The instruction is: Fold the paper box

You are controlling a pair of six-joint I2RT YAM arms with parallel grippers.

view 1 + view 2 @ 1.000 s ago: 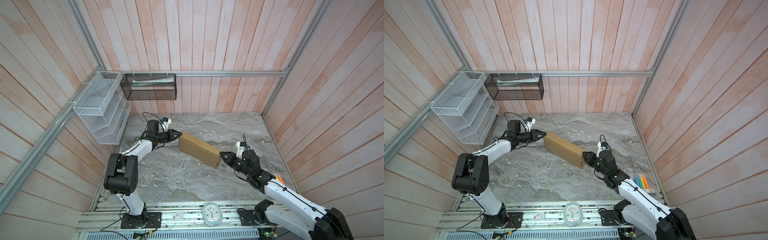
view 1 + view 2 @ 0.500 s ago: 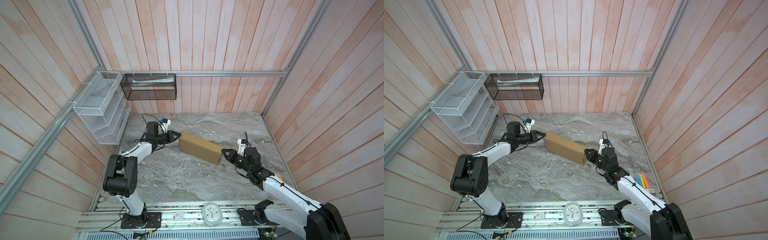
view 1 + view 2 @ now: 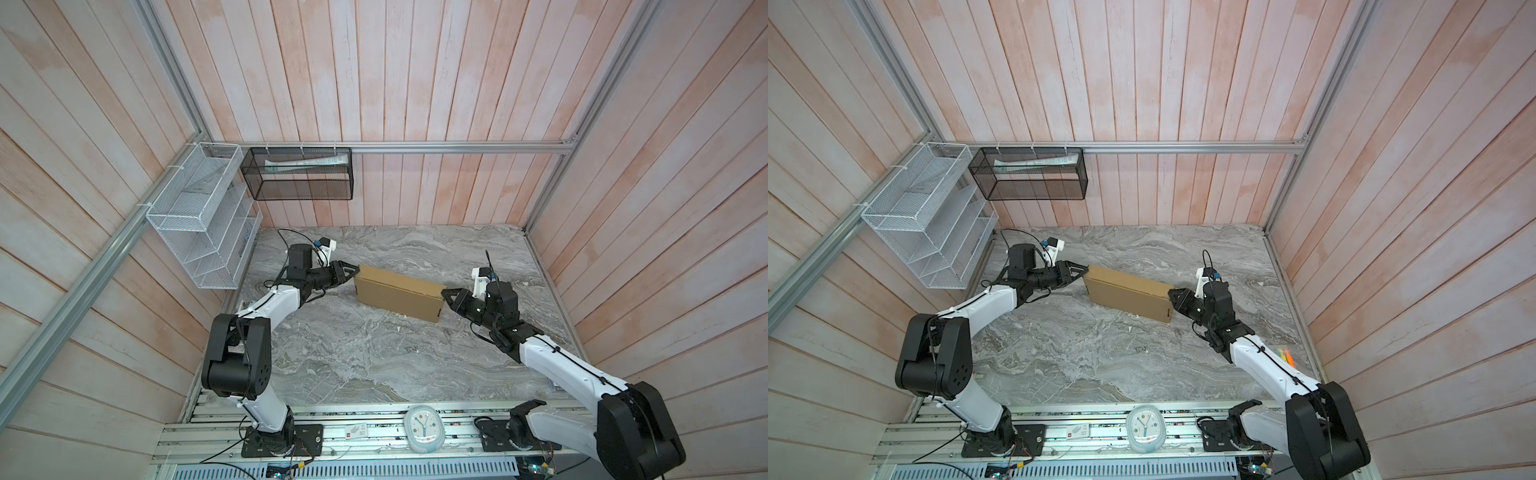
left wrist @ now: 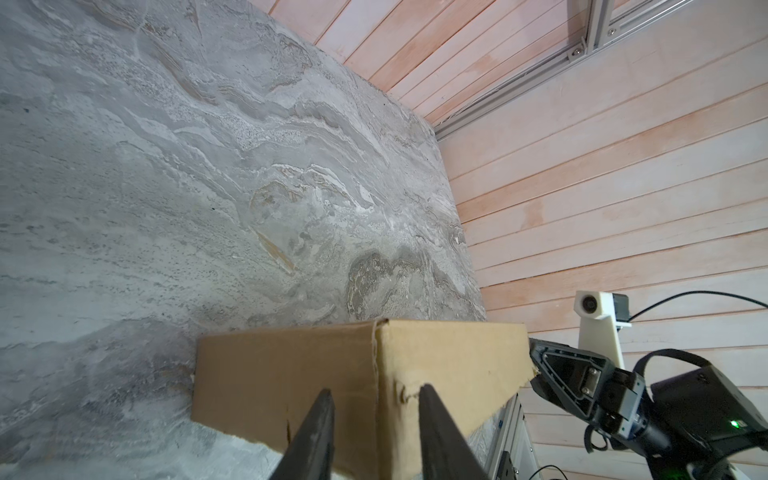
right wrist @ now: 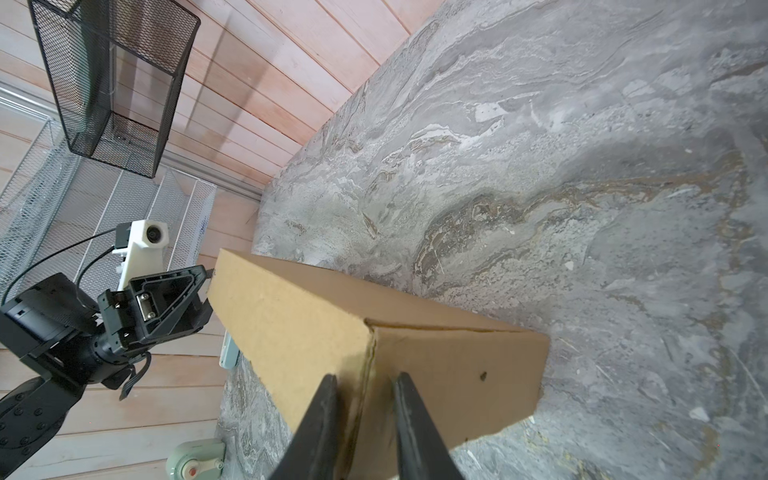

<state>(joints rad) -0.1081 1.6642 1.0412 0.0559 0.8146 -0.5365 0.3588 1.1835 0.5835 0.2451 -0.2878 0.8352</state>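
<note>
The paper box [image 3: 399,293] [image 3: 1127,293] lies closed on the marble table [image 3: 374,365], a long shallow brown cardboard box set slantwise between both arms. My left gripper [image 3: 354,270] [image 3: 1086,269] is at its far-left end. In the left wrist view the parted fingers [image 4: 374,390] straddle a corner edge of the box [image 4: 291,365], holding nothing. My right gripper [image 3: 444,293] [image 3: 1170,292] meets the near-right end. In the right wrist view its fingers [image 5: 363,376] stand slightly apart astride the box's corner edge [image 5: 299,324].
A white wire rack [image 3: 203,220] hangs on the left wall and a black mesh basket [image 3: 299,174] on the back wall. A small clock [image 3: 424,428] sits on the front rail. Coloured markers [image 3: 1285,357] lie at the right table edge.
The left jaws have widened a little. The right gripper has moved toward the back, and the box's right end has swung slightly that way with it.
</note>
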